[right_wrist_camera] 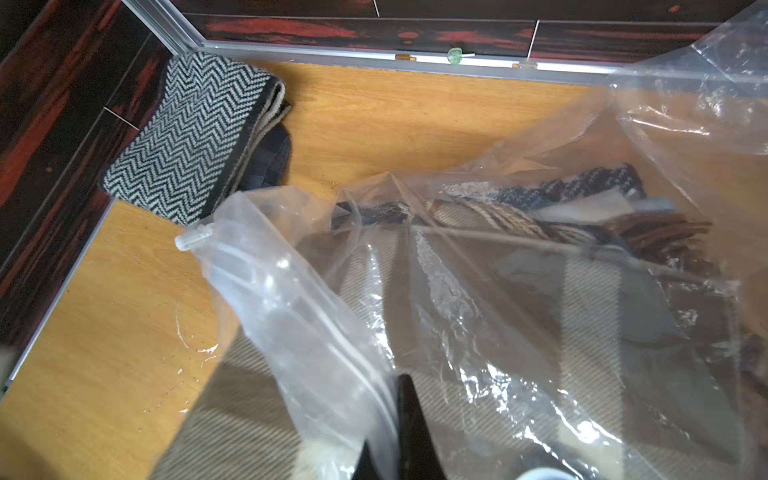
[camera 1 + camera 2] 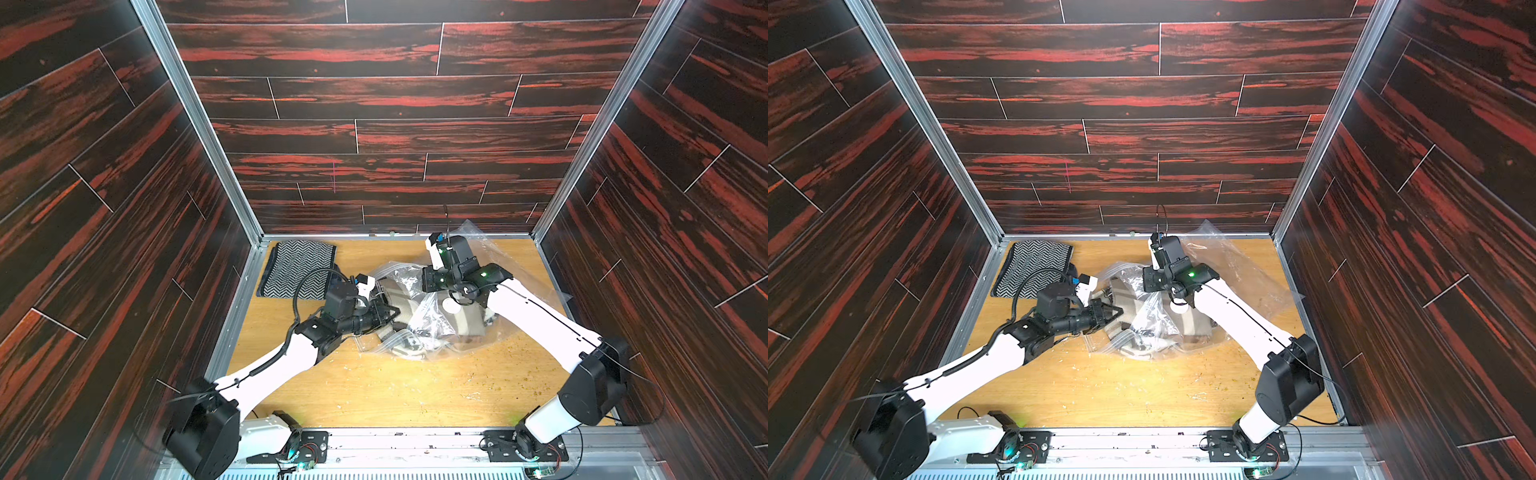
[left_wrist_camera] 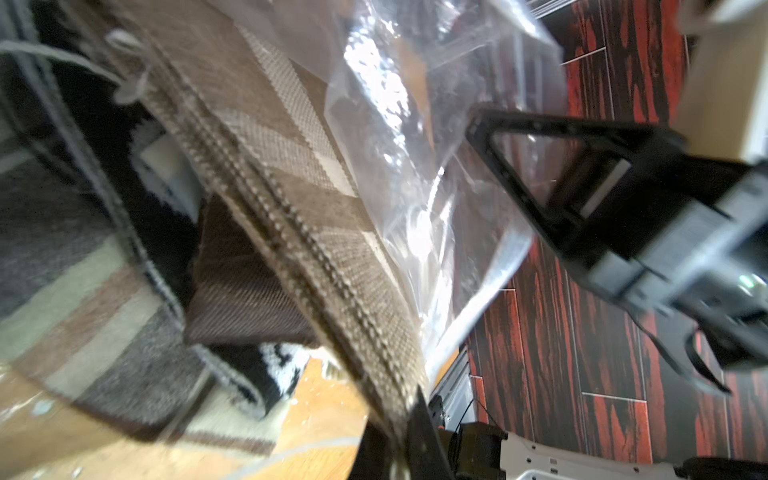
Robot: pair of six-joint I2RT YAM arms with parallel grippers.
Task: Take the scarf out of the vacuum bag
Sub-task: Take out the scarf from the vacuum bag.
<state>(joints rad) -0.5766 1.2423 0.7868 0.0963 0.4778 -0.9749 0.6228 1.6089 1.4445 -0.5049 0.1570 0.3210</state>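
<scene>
The vacuum bag (image 2: 432,320) is a crumpled clear bag in mid-table, with a round white valve disc (image 2: 451,306) on it. A brown and beige striped scarf (image 3: 291,208) sticks out of its open left end, in both top views (image 2: 1125,291). My left gripper (image 3: 403,449) is shut on this scarf's edge, its tip at the bag's mouth (image 2: 394,309). My right gripper (image 1: 399,436) is shut on the bag's zip-seal edge (image 1: 291,311), above the bag (image 2: 426,282). More folded cloth, dark knit and brown fringe (image 1: 648,232), lies inside the plastic.
A black and white herringbone scarf (image 2: 297,268) lies folded in the far left corner, close behind my left wrist. The wooden table (image 2: 395,390) carries small crumbs at the front right. Dark panelled walls (image 2: 374,137) enclose three sides.
</scene>
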